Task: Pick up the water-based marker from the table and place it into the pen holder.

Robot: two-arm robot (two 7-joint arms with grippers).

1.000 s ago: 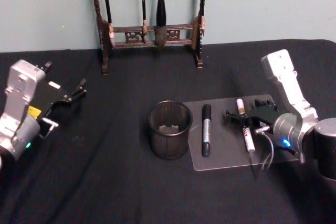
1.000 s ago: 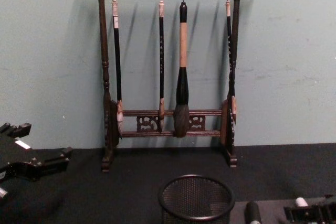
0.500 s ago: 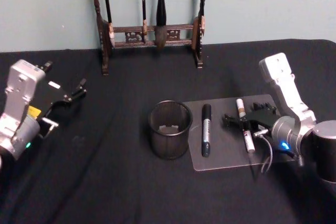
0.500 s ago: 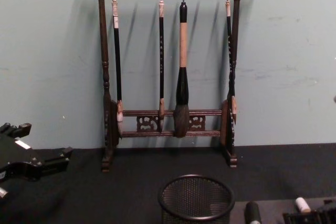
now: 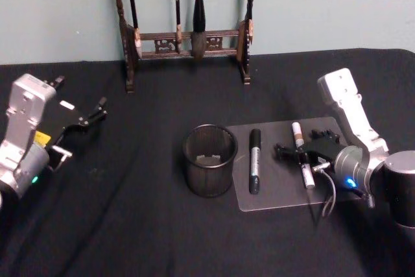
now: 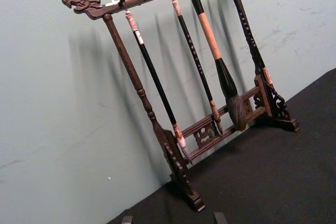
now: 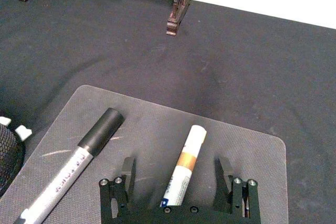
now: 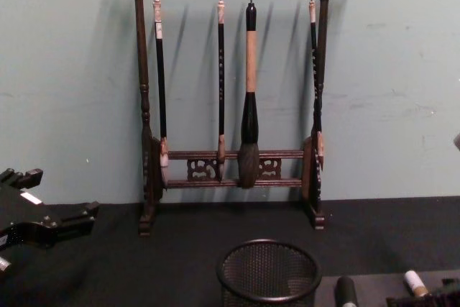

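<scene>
Two grippers flank the scene in the head view. At the left edge of the frame, the left gripper (image 5: 83,124) hangs above the table (image 5: 130,225), well apart from everything else. Its jaws are spread, and the left wrist view shows the two tips (image 6: 126,219) set wide apart at the lower edge.

Toward the upper middle, the dark wooden brush rack (image 5: 185,37) stands at the back of the table against the wall, with calligraphy brushes hanging from its top bar.

In the centre sits the pen holder (image 5: 207,183), upright. Just beside it on the right lies a grey mat (image 5: 272,189), flat on the black covering. On the mat's left part lies a black-capped marker (image 5: 254,160), its cap toward the rack.

Farther right on the same mat lies the water-based marker (image 5: 297,134), white with an orange-brown band. It is near the pen holder but outside it, with the black-capped marker between them.

The right gripper (image 5: 299,144) reaches in from the lower right of the frame and straddles this marker. The right wrist view shows its fingers (image 7: 127,170) parted, one on each side of the barrel, with mat showing between each finger and the marker. The tips are down close to the mat.
</scene>
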